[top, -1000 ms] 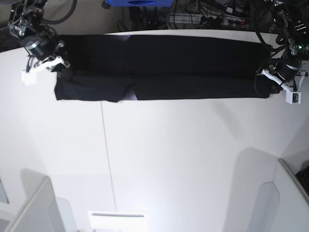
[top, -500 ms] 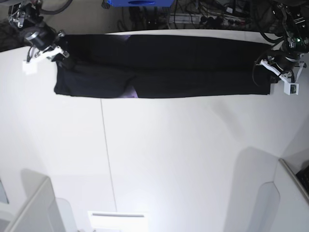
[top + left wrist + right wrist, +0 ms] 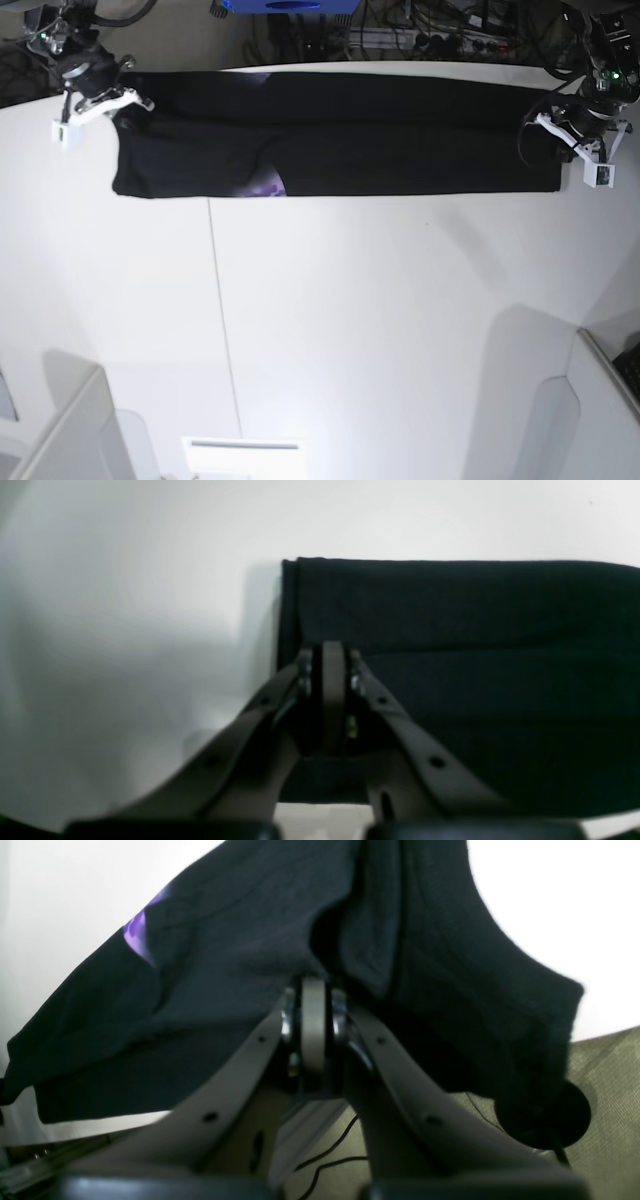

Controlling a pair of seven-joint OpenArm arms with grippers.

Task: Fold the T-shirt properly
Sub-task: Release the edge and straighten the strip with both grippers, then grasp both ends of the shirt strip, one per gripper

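T-shirt (image 3: 340, 135), black and folded into a long horizontal band, stretches across the far part of the white worktop (image 3: 350, 320). A small patch of purple print (image 3: 266, 186) peeks out along its near edge, left of centre. At the band's right end in the base view, the left gripper (image 3: 560, 135) is pressed together, pinching the cloth. At the opposite end, the right gripper (image 3: 125, 103) is likewise clamped on the fabric, which hangs in loose folds around its closed jaws.
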